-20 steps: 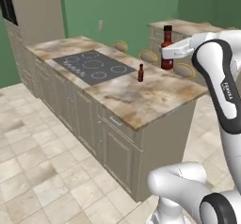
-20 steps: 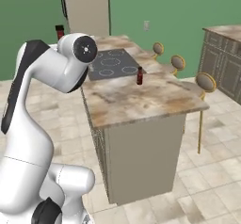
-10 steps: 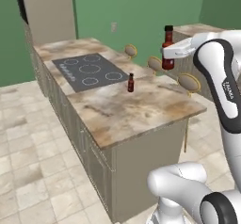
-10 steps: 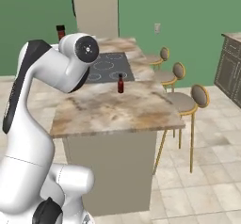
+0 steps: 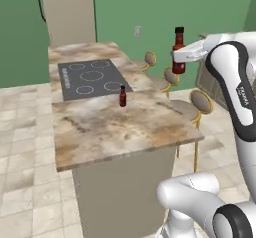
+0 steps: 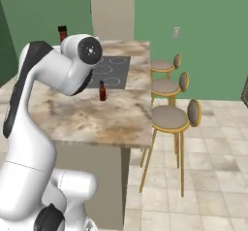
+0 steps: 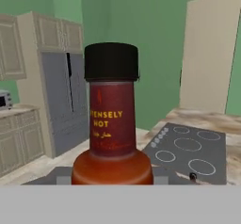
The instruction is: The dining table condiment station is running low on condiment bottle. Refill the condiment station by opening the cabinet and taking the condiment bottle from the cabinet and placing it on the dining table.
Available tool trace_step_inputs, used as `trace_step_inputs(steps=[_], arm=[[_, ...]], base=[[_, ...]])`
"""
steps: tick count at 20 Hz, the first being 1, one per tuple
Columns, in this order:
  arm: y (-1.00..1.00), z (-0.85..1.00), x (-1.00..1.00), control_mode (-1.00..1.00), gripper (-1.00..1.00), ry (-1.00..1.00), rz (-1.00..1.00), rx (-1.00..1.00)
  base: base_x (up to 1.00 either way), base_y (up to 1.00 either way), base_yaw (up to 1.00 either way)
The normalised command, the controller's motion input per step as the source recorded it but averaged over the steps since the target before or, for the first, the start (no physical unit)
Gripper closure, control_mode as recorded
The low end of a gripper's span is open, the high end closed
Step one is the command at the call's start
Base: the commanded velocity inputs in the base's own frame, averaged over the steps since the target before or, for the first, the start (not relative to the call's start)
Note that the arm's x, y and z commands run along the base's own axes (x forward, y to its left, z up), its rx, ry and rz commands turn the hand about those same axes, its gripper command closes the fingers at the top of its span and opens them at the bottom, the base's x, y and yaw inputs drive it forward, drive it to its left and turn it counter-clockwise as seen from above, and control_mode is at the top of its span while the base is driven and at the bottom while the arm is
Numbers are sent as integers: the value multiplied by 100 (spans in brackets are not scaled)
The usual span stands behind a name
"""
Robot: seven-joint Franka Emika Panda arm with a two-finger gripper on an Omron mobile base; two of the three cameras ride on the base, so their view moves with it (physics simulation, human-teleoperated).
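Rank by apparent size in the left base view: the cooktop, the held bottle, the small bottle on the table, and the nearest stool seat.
1. Cooktop
2. Nearest stool seat
3. Held bottle
4. Small bottle on the table

The held bottle's lead over the small one may be partly camera nearness.

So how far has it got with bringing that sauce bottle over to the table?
The fetching looks done: the gripper holds the condiment bottle upright in the air, beside the dining table and above the stools. In hand is carrying it over. What is left is lowering it onto the marble top, perhaps near the smaller bottle standing by the cooktop, and letting go.
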Motion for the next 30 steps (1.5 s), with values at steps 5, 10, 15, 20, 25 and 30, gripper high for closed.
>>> trace_step_inputs(steps=[5,10,15,20,25,30], arm=[[0,0,0,100,100,0,0,0],[0,0,0,100,100,0,0,0],[0,0,0,100,100,0,0,0],[0,0,0,100,100,0,0,0],[0,0,0,100,100,0,0,0],[-17,-8,1,-100,100,-1,7,2]], base=[[18,-100,37],[4,-100,37],[10,-100,42],[30,-46,45],[46,-47,47],[11,-54,33]])
